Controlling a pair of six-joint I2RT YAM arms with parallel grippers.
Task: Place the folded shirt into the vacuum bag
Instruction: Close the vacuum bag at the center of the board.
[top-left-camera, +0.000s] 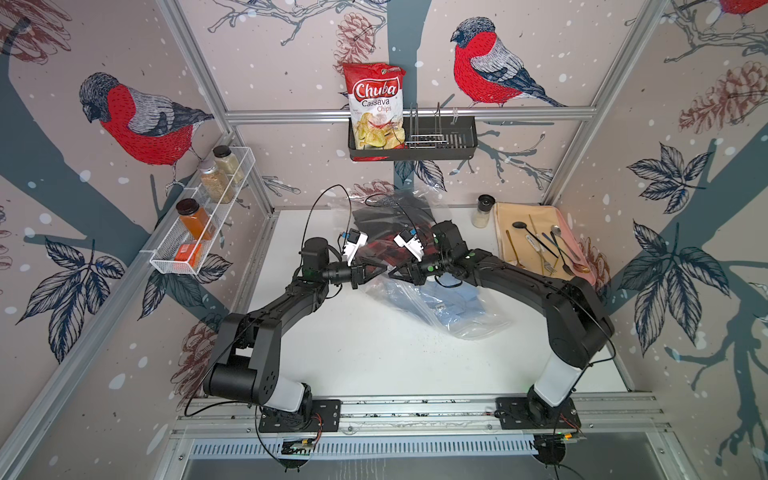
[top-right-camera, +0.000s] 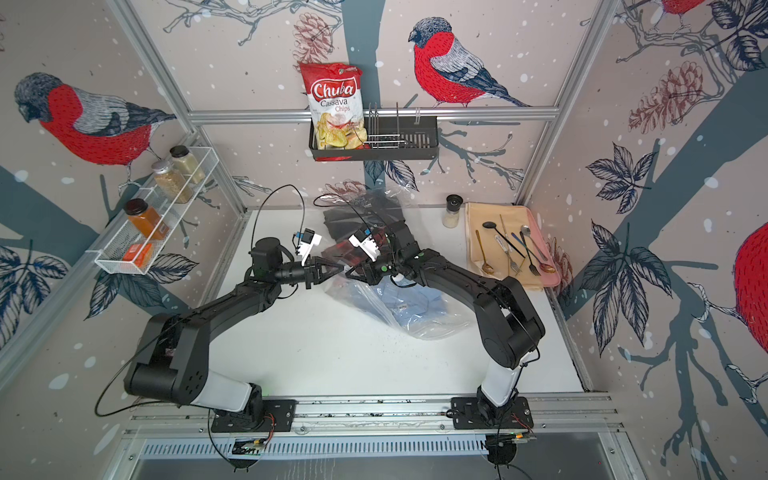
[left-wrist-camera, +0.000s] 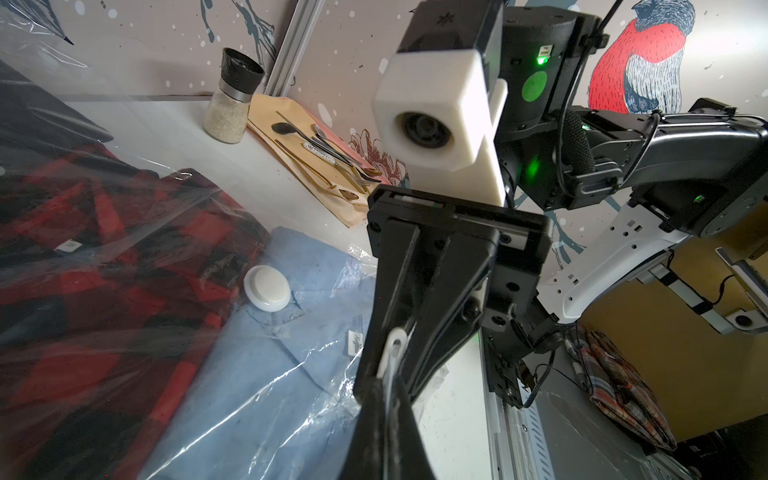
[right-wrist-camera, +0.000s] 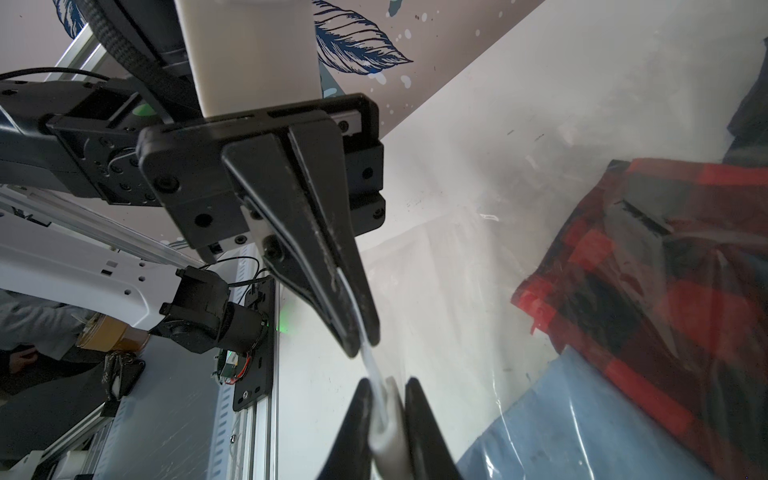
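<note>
With the blue shirt (top-left-camera: 440, 299) and plaid shirt (left-wrist-camera: 104, 232) already lying inside the bag (top-left-camera: 469, 324), the step in hand looks to be sealing. The left jaws are clenching the zip edge (right-wrist-camera: 368, 357) and the right jaws are grasping the clip (right-wrist-camera: 386, 419) just beside them, so the left should be holding the edge taut while the right is drawing the clip straight along it. A shaker (top-left-camera: 482, 214) and cutlery (top-left-camera: 540, 249) are sitting on the bench (top-left-camera: 353, 353) to the bag's right, well apart from it, so the slack, crinkling plastic is posing the likelier snag.
</note>
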